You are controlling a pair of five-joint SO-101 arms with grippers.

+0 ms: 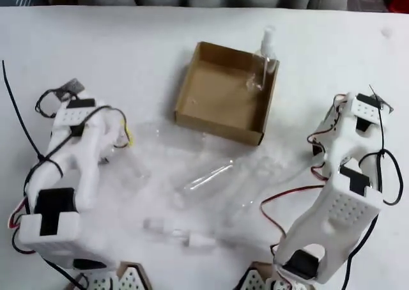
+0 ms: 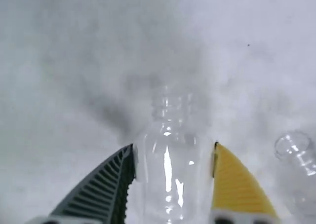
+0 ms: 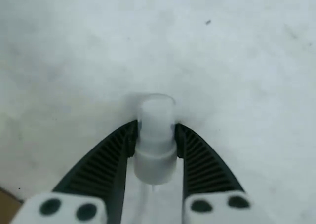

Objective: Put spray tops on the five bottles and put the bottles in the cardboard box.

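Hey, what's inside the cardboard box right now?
One clear bottle with a spray top on stands in the far corner of the box, at the high view's right. Brown floor shows around it. The near wall covers the floor strip behind it.

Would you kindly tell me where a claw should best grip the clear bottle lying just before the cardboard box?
Probably mid-body on the bottle, from above, closing across its long axis: it lies flat and slanted on the table, cylindrical sides exposed.

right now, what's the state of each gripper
Left gripper: jaws closed on a clear bottle with no top.
Right gripper: jaws closed on a spray top.
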